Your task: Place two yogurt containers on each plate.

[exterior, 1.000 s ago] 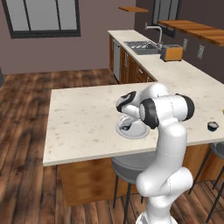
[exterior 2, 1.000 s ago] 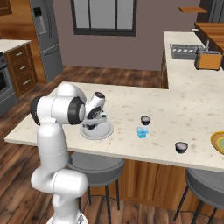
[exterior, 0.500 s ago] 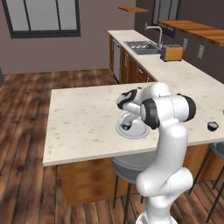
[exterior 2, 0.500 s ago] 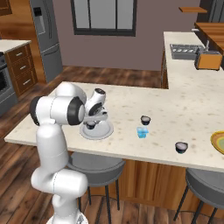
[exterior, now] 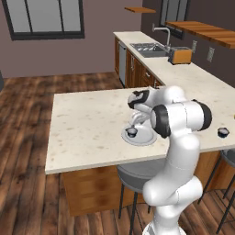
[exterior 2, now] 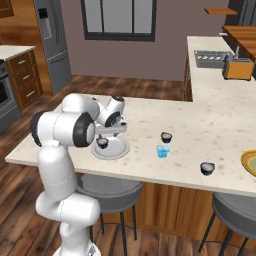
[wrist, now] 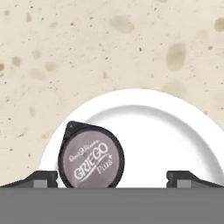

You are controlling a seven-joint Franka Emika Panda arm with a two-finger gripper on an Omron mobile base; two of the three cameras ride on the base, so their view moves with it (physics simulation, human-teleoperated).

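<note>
A: Yogurt cups, count and position?

B: You have four. One dark cup [wrist: 91, 155] sits on the grey plate [wrist: 175, 131], on its left part in the hand view, lid up, "GRIEGO Plus" readable. Same cup shows in the left base view [exterior: 131, 132] and the right base view [exterior 2: 102, 143].

A: Jaws?

B: Wide apart. In the hand view you see one fingertip [wrist: 41, 178] just left of the cup and the other well off to its right, over bare plate. Nothing is between them in a grip; the cup stands free. Gripper [exterior: 134, 120] hangs just above the plate, pointing down.

A: The other three?

B: All on the counter [exterior 2: 210, 120], off any plate. In the right base view you get a dark cup [exterior 2: 166, 137] right of the grey plate, the blue cup [exterior 2: 162, 151] just beside it on the near side, apart from it. The third dark cup [exterior 2: 207, 168] is further right, near the front edge. That one also shows in the left base view [exterior: 223, 132], at the right edge.

A: Yellow plate?

B: You see a slice of it [exterior 2: 249, 163] at the right border of the right base view, on the counter. What lies on it, cannot tell; it's mostly cut off.

A: Grey plate position?

B: Near the counter's front edge [exterior: 140, 136], above a stool [exterior: 137, 170].
</note>
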